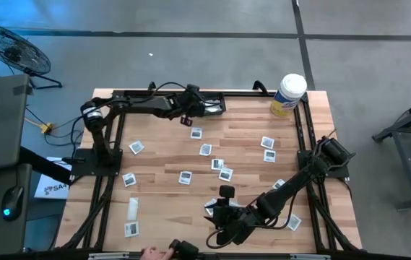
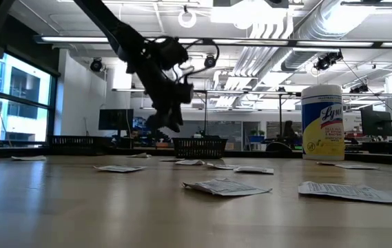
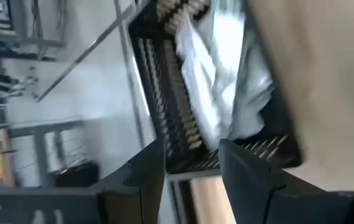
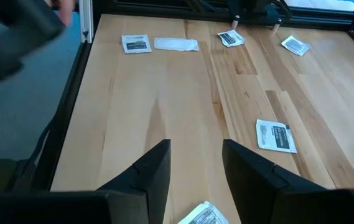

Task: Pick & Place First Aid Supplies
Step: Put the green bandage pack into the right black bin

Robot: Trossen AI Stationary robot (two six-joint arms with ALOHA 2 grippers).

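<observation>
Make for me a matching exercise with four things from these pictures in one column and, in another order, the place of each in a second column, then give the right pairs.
Things:
1. Black basket
2. Wipes tub
3. Left gripper
4. Right gripper

Places:
A. Raised over the table's near edge, empty and open
B. Standing at the far right corner of the table
C. At the far edge, with white packets inside
D. Raised beside the basket, nothing between its fingers

Pairs: 1-C, 2-B, 3-D, 4-A
</observation>
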